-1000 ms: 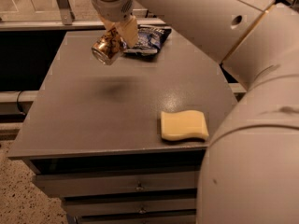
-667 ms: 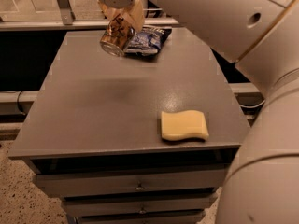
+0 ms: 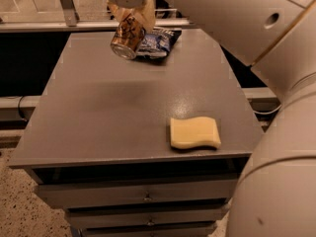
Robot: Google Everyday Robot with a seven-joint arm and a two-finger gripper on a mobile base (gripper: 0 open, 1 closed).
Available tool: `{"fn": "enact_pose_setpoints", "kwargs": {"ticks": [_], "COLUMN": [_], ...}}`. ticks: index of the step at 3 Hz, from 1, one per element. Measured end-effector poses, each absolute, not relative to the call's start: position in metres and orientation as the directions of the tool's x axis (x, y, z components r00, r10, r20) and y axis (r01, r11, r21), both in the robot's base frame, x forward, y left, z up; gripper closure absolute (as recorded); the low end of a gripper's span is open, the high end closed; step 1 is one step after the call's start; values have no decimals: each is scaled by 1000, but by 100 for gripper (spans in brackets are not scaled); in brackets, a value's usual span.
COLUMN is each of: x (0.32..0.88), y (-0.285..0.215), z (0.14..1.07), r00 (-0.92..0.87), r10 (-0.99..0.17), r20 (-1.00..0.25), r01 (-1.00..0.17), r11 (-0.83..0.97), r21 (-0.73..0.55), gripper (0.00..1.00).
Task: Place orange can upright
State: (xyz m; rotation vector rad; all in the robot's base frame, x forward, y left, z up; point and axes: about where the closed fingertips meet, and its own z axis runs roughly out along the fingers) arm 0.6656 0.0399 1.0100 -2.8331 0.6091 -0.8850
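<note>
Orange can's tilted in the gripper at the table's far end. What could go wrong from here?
The orange can sits tilted in the gripper, silver end facing down and forward; released so, it would likely tip and roll on the table.
It hangs right beside the blue snack bag; set down there, it may land on the bag and topple.

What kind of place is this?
Probably an office or lab: a grey cabinet with drawers, a blue snack bag, a yellow sponge. The pincer holds the orange can over its far side.
</note>
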Motion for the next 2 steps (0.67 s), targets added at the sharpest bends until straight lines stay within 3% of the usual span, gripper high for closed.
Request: {"fn": "enact_pose_setpoints", "kwargs": {"ticks": [2], "x": [695], "y": [-45], "z": [1026], "r00": [841], "r10": [-342], "r20": [419], "r01": [-218], "r11": [-924], "r21": [-315], "gripper": [100]}}
